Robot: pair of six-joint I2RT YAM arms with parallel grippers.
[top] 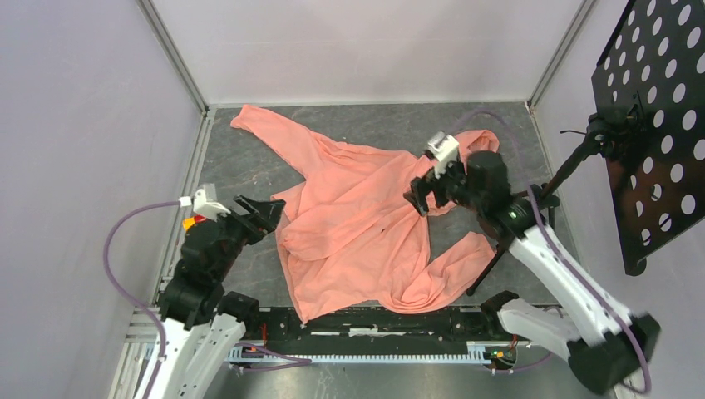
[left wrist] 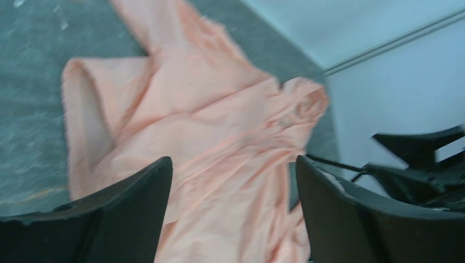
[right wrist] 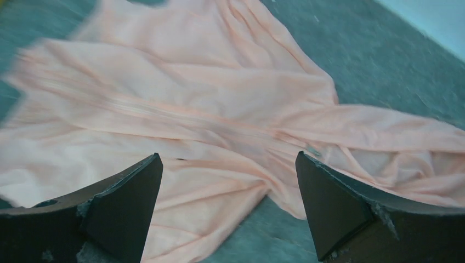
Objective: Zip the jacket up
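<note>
Jacket (top: 357,224): lying crumpled, thin, limp, likely slipping (pinching zipper edge (right wrist: 164,112) best). Left gripper (top: 266,214), right gripper (top: 426,199): gaping, holding nothing.

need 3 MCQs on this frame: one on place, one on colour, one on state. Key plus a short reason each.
1. Where is the jacket?
A. Folded in a neat stack at the far left corner
B. Spread out on the table between the two arms
C. Held up in the air

2. What colour is the jacket?
A. Navy blue
B. White
C. Salmon pink

3. What state are the end effectors in?
A. Left end effector and right end effector both open, holding nothing
B. Both shut on the zipper
C. Left shut on a sleeve, right open

Key:
1 B: the top view shows it lying loose and rumpled on the grey surface.
2 C: all three views show pink fabric.
3 A: each wrist view shows the fingers wide apart with the fabric lying below them, ungripped.
</note>
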